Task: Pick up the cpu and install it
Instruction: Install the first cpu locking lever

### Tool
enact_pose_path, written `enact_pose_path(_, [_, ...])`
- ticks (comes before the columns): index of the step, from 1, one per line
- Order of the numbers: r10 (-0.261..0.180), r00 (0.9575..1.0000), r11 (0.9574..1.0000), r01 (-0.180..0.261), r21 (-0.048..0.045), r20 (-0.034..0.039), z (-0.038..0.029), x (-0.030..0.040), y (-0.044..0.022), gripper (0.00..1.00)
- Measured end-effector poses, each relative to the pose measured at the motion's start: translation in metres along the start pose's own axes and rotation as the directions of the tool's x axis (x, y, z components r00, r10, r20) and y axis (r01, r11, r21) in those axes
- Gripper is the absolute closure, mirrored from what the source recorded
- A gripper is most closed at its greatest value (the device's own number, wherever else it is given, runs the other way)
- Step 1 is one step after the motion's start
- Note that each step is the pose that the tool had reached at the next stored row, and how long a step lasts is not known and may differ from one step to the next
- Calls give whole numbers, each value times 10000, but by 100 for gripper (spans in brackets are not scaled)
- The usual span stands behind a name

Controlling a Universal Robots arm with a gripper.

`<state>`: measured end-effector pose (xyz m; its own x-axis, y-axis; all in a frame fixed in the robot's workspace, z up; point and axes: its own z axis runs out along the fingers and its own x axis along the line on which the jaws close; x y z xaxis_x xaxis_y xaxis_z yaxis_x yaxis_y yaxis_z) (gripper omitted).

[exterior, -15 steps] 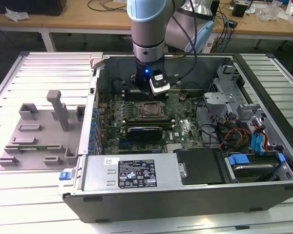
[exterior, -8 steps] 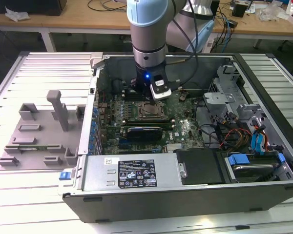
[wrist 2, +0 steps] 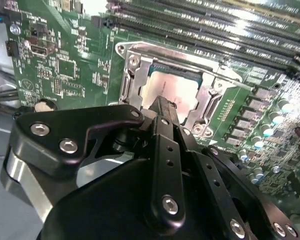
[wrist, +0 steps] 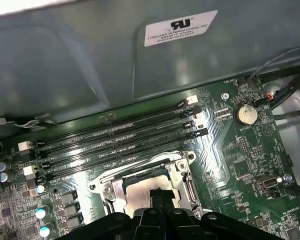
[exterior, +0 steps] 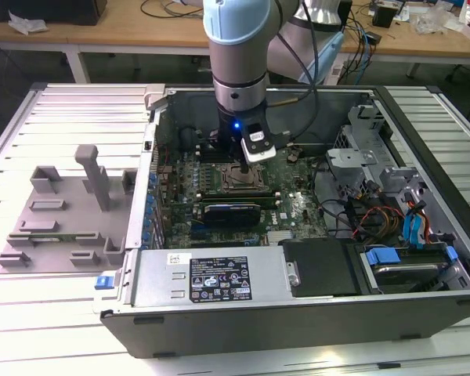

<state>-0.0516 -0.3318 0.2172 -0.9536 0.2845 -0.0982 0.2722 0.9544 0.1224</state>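
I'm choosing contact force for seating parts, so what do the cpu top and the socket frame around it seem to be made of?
The cpu top looks like matte, silvery-white metal: pale, flat, softly reflective. The socket frame looks like bright bare steel, probably stamped, judging by its sharp glints and bent edges. The gripper hangs right above the cpu.

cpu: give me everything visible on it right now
The cpu is a flat square chip with a pale silvery, matte metal top. It lies level inside the motherboard's socket, framed by the socket's metal bracket, with memory slots running alongside. The hand sits directly over it, black fingertips at its near edge and covering part of the chip in both wrist views; whether they actually touch or grip it cannot be told. In the exterior view, the arm reaches down into the open computer case.
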Motion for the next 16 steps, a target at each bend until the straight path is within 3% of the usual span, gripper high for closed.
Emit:
enact_pose_path(1, [-121,9999,9991,119,409,52,1,0,0,89])
enact_pose_path(2, [-224,9997,9975,219,676,78,1,0,1,89])
enact_pose_path(6, [-581,9983,9962,577,649,35,0,-1,1,89])
enact_pose_path(8, [-1406,9901,9883,1407,592,-52,2,0,2,89])
enact_pose_path(10, [-1825,9831,9798,1831,808,-150,-1,-2,2,89])
enact_pose_path(11, [-1886,9819,9786,1893,809,-159,-20,-4,5,89])
enact_pose_path(13, [-1962,9804,9771,1969,801,-166,-128,-15,19,89])
enact_pose_path(15, [-1982,9800,9767,1989,799,-168,-191,-22,26,89])
enact_pose_path(16, [-1998,9797,9765,2005,797,-169,-268,-29,36,89])
